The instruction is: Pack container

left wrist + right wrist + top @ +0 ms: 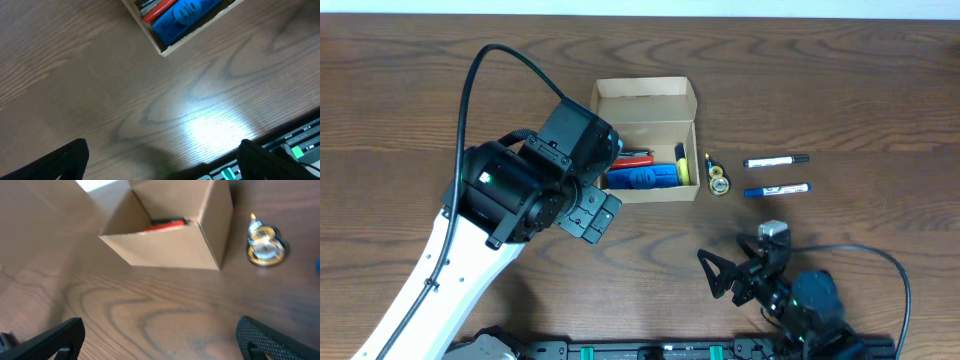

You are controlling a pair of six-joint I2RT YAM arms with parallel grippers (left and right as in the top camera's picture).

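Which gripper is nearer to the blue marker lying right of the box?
Right. The right gripper, open, is just below the blue marker in the overhead view. The left gripper, open, is across the cardboard box, by its left front corner.

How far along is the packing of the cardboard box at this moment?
Partly done. The cardboard box already holds a blue item and a red one. Nothing is in hand: the left gripper and the right gripper are open and empty. Still outside, on the table right of the box: a black marker, a blue marker and a small gold object. The lid is open.
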